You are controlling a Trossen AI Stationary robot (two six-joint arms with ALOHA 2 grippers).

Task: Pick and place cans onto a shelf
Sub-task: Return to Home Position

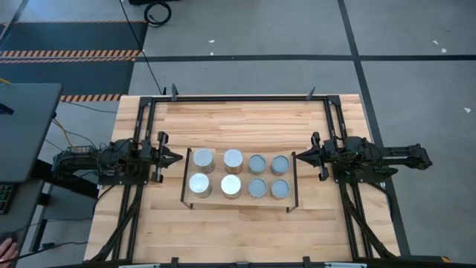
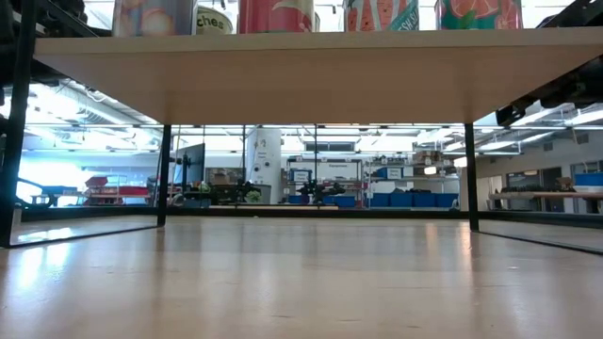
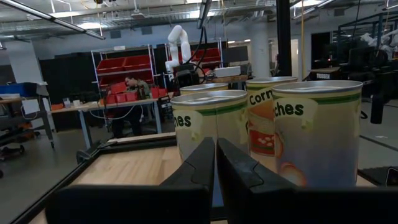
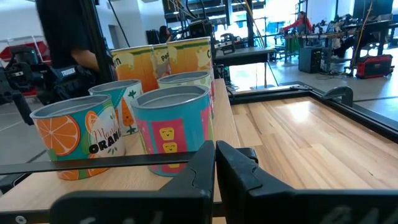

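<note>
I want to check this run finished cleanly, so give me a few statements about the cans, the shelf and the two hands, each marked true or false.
1. All eight cans stand on the shelf. True.
2. The left hand is holding a can. False: it is shut on nothing and sits just off the shelf's left end.
3. The cans stand in two rows of four, with the four larger ones toward the left arm. True.
4. The right hand hangs over the middle of the cans. False: it is beside the shelf's right end, shut and empty.
</note>
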